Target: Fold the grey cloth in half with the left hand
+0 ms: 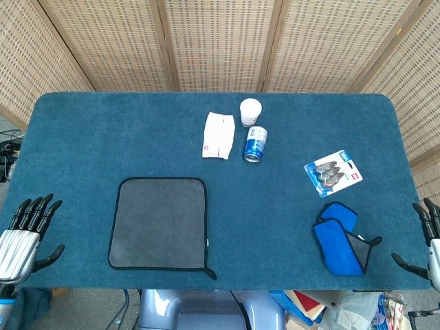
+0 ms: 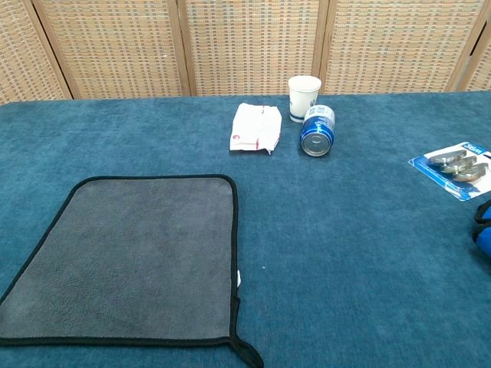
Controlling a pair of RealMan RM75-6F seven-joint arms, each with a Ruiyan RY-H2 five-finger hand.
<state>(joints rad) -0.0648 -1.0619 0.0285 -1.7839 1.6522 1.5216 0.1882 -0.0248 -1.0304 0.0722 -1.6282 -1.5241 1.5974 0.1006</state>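
Cloth, grey (image 1: 159, 223), black-edged: lies flat and unfolded on the worktop (image 1: 103, 137), near its front edge and left of centre, all four borders exposed, a small black tab trailing from the front right corner. Bare blue surface surrounds it on every side.

Left hand (image 1: 24, 237): at the front left corner of the worktop, well apart from the cloth, fingers spread and pointing away from the robot, thumb out to the side, holding nothing.

Right hand (image 1: 425, 240): at the front right edge, only partly in frame, fingers apart, empty.

Other items: white packet (image 1: 218, 135), paper cup (image 1: 250, 111), blue can (image 1: 256, 144) on its side, blister pack (image 1: 333, 172), folded blue cloth (image 1: 342, 238).

Backdrop: woven wicker screen panels (image 1: 220, 41) behind the worktop.
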